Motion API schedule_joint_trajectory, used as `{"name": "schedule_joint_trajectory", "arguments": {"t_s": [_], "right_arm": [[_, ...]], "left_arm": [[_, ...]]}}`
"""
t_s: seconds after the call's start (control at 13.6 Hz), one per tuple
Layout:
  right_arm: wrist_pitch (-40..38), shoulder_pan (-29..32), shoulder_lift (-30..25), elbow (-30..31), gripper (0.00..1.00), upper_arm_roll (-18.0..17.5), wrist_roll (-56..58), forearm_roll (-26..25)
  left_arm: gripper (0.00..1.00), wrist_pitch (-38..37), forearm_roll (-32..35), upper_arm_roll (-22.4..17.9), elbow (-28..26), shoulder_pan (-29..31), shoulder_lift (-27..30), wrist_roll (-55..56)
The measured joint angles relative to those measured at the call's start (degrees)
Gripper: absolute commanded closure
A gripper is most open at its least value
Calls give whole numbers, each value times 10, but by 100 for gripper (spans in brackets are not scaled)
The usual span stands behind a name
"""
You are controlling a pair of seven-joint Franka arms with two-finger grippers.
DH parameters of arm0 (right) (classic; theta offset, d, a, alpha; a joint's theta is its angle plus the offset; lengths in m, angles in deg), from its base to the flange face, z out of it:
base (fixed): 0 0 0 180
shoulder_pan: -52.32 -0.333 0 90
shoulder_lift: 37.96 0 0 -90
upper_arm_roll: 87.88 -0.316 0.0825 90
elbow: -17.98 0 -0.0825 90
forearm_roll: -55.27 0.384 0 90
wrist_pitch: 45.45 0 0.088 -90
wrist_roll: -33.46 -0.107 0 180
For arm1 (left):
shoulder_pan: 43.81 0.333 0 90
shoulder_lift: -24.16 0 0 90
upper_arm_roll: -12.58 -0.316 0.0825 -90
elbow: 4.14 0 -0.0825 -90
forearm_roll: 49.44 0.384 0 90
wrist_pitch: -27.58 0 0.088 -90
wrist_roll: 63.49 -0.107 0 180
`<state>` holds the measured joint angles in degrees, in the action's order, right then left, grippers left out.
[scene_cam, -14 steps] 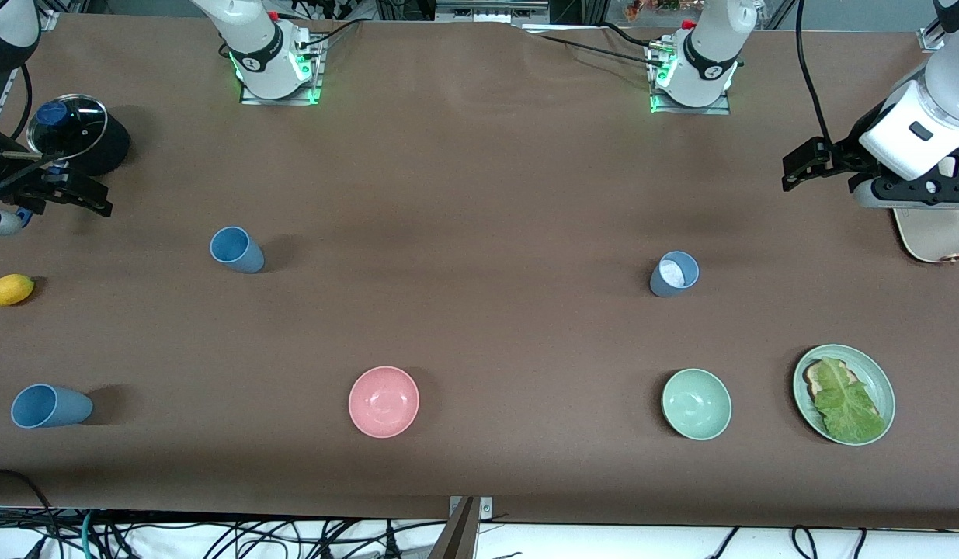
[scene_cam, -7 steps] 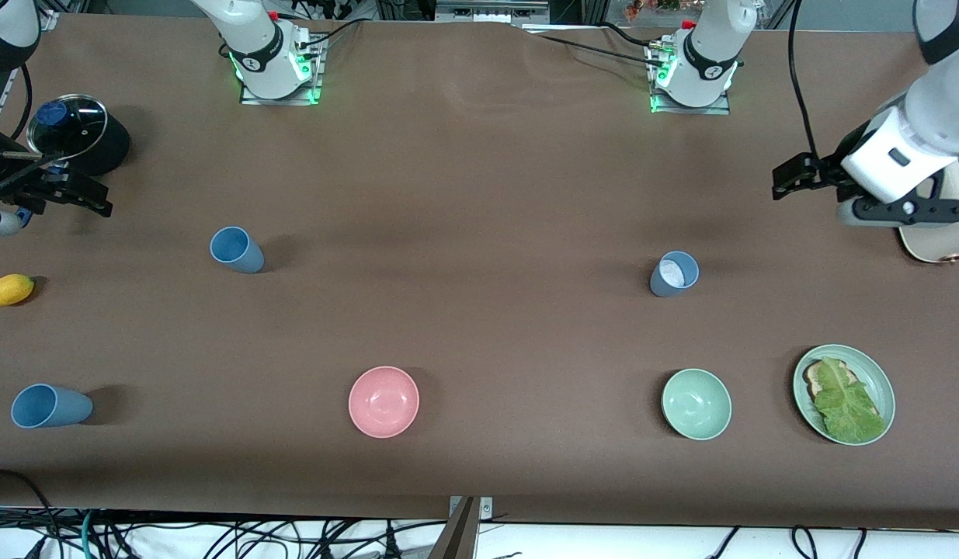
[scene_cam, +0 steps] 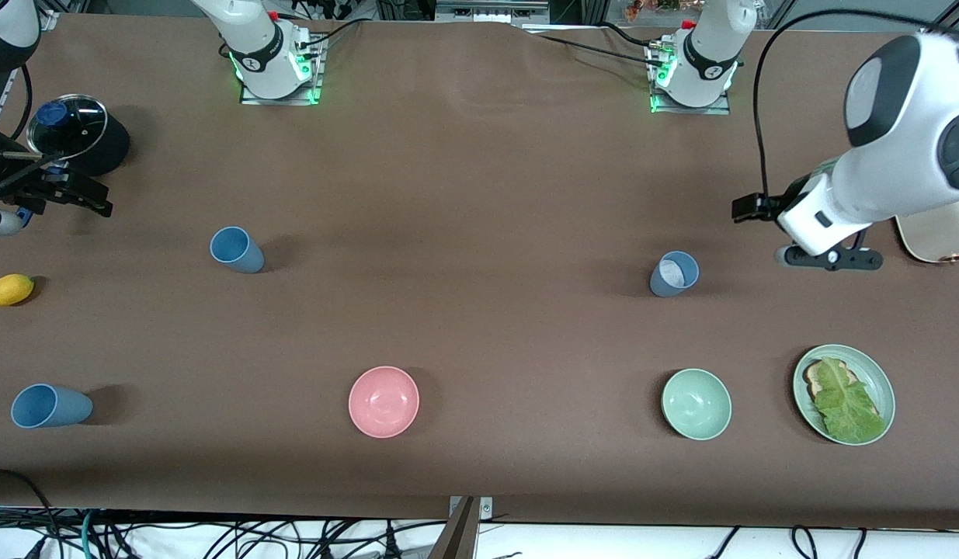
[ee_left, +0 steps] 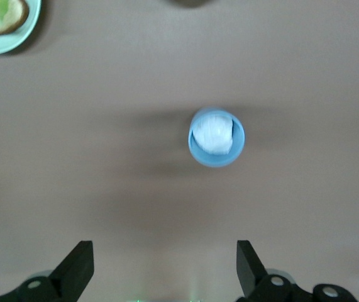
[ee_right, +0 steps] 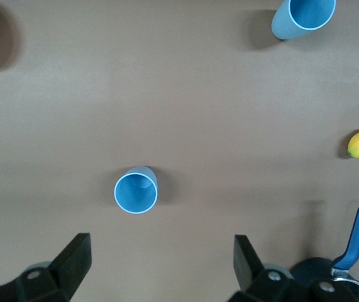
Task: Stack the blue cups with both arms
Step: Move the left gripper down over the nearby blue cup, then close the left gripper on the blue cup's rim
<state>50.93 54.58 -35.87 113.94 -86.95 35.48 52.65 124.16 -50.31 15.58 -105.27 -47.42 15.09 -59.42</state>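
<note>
Left gripper [ee_left: 160,267] hangs over bare table near the upright grey-blue cup [scene_cam: 673,273] — fingers apart, empty. Right gripper [ee_right: 160,264] waits above the table's end by the plain blue cup [scene_cam: 236,249] — fingers spread, nothing held.

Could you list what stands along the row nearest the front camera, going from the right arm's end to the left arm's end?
Blue cup → pink bowl → pale green bowl → green plate with toast and lettuce.
</note>
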Motion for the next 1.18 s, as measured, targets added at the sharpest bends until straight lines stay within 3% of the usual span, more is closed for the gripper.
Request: {"name": "schedule_joint_trajectory", "arguments": {"t_s": [0.37, 0.66, 0.74, 0.88, 0.96, 1.18], "right_arm": [[0, 0, 0, 0, 0, 0, 0, 0], [0, 0, 0, 0, 0, 0, 0, 0], [0, 0, 0, 0, 0, 0, 0, 0], [0, 0, 0, 0, 0, 0, 0, 0], [0, 0, 0, 0, 0, 0, 0, 0], [0, 0, 0, 0, 0, 0, 0, 0]], "left_arm": [[0, 216, 2, 13, -140, -3, -22, -9], [2, 299, 42, 17, -176, -3, -57, -9], [15, 314, 43, 17, -184, -3, -65, -9], [82, 350, 43, 17, -201, -3, -81, -9], [100, 360, 43, 17, -207, -3, -89, -9], [100, 365, 43, 19, -208, -4, -101, -9]]}}
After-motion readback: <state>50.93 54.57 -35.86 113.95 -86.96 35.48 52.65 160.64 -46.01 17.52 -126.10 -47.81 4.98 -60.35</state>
